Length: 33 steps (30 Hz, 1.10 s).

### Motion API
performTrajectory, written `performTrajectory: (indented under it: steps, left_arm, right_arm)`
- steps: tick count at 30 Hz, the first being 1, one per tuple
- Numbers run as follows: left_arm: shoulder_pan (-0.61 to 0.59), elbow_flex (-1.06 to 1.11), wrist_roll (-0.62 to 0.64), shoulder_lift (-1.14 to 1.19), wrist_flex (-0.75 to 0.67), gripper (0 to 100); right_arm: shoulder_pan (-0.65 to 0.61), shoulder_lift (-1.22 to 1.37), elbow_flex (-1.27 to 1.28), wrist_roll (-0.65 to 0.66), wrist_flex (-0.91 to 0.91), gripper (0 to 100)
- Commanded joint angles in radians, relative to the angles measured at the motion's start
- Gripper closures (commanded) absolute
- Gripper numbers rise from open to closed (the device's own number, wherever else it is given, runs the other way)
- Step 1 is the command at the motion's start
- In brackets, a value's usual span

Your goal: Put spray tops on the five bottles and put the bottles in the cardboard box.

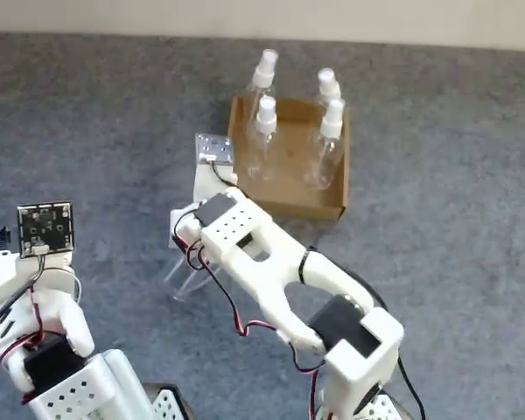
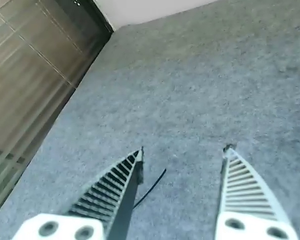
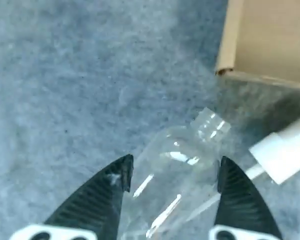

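My right hand (image 3: pixel 176 165) open, capless bottle (image 3: pixel 187 145) lying between its fingers; spray top (image 3: pixel 282 152) just beyond. Left hand (image 2: pixel 182 151) open.

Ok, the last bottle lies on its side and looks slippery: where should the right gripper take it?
Around its wide body, from above, with one finger on each long side. The bottle lies flat on the carpet, and its bare neck should probably stay free for the spray top beside it.
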Motion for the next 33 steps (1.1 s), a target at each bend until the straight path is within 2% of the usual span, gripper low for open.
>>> performTrajectory:
  steps: [1,4,10,12,17,21,24,27,29,33]
  left_arm:
    - [-0.005,-0.004,-0.003,-0.008,0.003,77]
    - [-0.001,-0.004,-0.003,-0.008,0.003,77]
    - [0.022,-0.004,-0.003,-0.008,0.003,77]
    - [0.022,-0.002,-0.003,-0.008,0.003,77]
    - [0.022,0.018,-0.003,-0.010,0.002,77]
    - [0.022,0.018,-0.003,-0.008,0.002,77]
    - [0.045,0.018,0.000,-0.007,0.003,77]
    - [0.136,0.010,0.002,-0.007,0.054,77]
    - [0.223,-0.018,0.003,-0.005,0.120,77]
    - [0.367,-0.125,0.009,0.012,0.255,77]
  right_arm:
    - [-0.001,0.013,-0.051,-0.011,-0.038,78.9]
    - [-0.002,0.030,-0.051,-0.011,-0.033,79.5]
    - [-0.002,0.030,-0.050,0.000,-0.030,96.8]
    - [-0.002,0.030,-0.056,0.012,0.016,99.6]
    - [-0.021,-0.028,-0.189,0.169,0.176,99.4]
    - [-0.015,-0.137,-0.351,0.384,0.424,99.4]
    - [0.045,-0.222,-0.486,0.519,0.677,99.4]
    - [0.147,-0.303,-0.621,0.669,0.886,99.4]
    - [0.263,-0.369,-0.618,0.793,0.880,99.4]
    - [0.582,-0.484,-0.398,1.000,0.875,99.4]
